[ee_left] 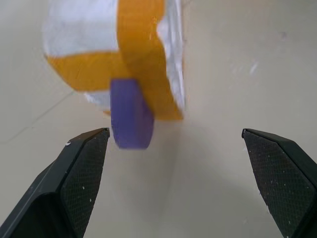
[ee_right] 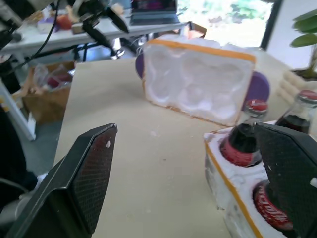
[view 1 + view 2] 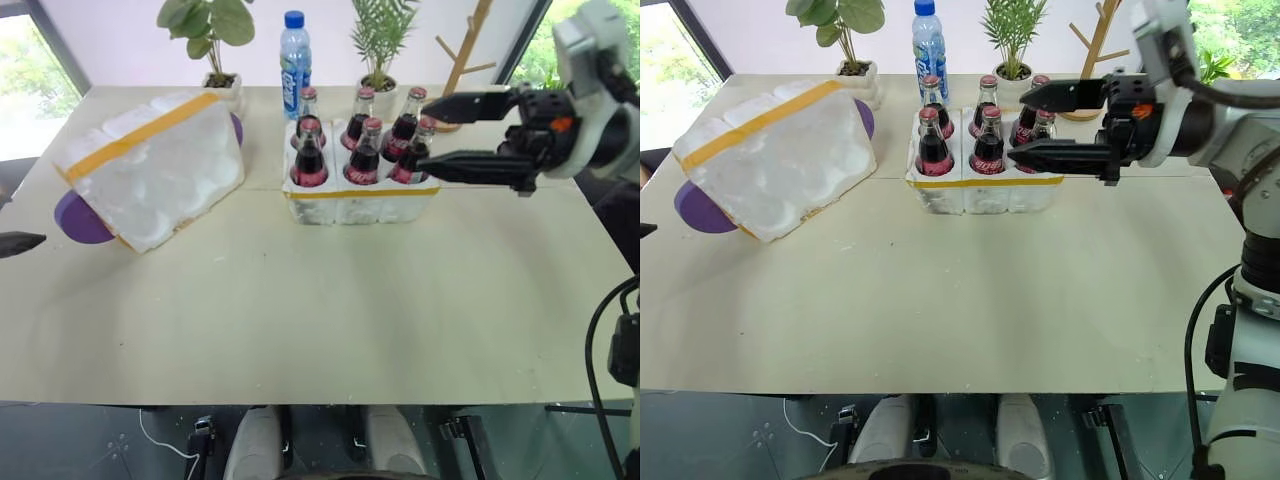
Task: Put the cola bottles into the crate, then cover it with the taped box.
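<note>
Six cola bottles (image 3: 364, 150) with red caps stand in the wells of the crate (image 3: 360, 205), a low white foam tray with a yellow band, at the far middle of the table. My right gripper (image 3: 424, 130) is open, level beside the crate's right end, with nothing between its fingers (image 2: 89, 173). The taped box (image 3: 150, 165), white foam with a yellow stripe, lies tilted at the far left with its hollow side toward the crate (image 2: 198, 82). My left gripper (image 1: 174, 131) is open and empty at the table's left edge, pointing at the taped box (image 1: 143, 49).
Purple discs (image 3: 80, 218) stick out at both ends of the taped box. A blue-capped water bottle (image 3: 295, 60), two potted plants (image 3: 380, 40) and a wooden stand (image 3: 465, 50) line the far edge. Bare tabletop (image 3: 320, 310) stretches toward me.
</note>
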You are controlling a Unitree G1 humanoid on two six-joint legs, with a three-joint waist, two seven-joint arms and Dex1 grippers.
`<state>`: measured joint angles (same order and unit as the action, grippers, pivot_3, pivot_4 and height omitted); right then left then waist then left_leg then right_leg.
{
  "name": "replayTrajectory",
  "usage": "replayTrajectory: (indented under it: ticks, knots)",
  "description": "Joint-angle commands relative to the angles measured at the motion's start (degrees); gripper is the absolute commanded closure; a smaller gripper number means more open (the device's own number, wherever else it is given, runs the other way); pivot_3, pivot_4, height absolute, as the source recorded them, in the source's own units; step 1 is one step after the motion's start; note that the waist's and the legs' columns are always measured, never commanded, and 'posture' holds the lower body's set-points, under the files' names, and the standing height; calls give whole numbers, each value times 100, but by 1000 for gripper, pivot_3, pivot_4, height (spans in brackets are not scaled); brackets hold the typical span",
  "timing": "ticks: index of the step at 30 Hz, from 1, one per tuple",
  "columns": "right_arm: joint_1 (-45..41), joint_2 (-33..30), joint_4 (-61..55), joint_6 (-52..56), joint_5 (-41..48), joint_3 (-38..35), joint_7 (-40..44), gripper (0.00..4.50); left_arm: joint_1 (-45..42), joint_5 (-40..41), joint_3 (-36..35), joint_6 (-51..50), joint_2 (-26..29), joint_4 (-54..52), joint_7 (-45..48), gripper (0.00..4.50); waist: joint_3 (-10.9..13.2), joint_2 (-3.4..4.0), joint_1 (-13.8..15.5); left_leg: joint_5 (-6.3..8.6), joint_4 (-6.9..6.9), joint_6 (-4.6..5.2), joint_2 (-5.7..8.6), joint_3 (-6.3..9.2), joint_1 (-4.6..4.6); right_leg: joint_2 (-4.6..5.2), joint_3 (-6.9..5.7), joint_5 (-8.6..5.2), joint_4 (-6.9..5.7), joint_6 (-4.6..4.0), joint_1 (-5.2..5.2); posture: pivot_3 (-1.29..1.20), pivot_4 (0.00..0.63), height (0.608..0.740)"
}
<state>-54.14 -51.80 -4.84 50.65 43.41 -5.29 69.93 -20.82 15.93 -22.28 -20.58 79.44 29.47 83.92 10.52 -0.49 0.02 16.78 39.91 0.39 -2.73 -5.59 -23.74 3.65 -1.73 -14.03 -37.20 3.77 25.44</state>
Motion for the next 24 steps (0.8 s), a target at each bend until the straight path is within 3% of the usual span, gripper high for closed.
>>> replayTrajectory:
  ticks: [1,5,10,17,23,24]
  knots:
    - [-172,41,70,-231,-92,22,80,40,-1240,-726,1095,715,-12,1004,107,0,-2,-4,33,0,3,0,5,-4,-2,-4,0,10,-3,16,2,0,150,740]
    - [63,66,-141,-211,-77,-72,-73,40,-2865,-1736,2231,1261,-447,2347,42,0,-3,-6,70,2,7,4,4,-10,-8,-16,-1,12,-14,20,10,0,150,740]
    - [496,-40,-598,-8,121,-449,-433,40,-3888,-2556,2974,1856,-882,3435,-130,0,-4,-10,62,6,8,12,1,-14,-18,-18,-1,13,-5,21,14,0,150,740]
    - [1133,-257,-1233,287,534,-975,-806,40,-4817,-2952,3183,1896,-1542,4291,-745,0,-2,-20,62,9,12,16,1,-14,-23,-14,-1,14,-6,23,18,0,150,740]
    - [1507,-302,-1560,464,818,-1171,-1098,40,-4888,-3165,3223,2032,-1790,4533,-1161,0,-1,-23,40,9,13,17,0,-13,-22,-15,0,14,-7,23,19,0,150,740]
    - [1555,-310,-1587,464,852,-1190,-1133,5,-4881,-3176,3207,2048,-1832,4556,-1239,254,-1,-23,41,9,13,17,0,-12,-22,-15,0,14,-8,23,19,0,150,740]
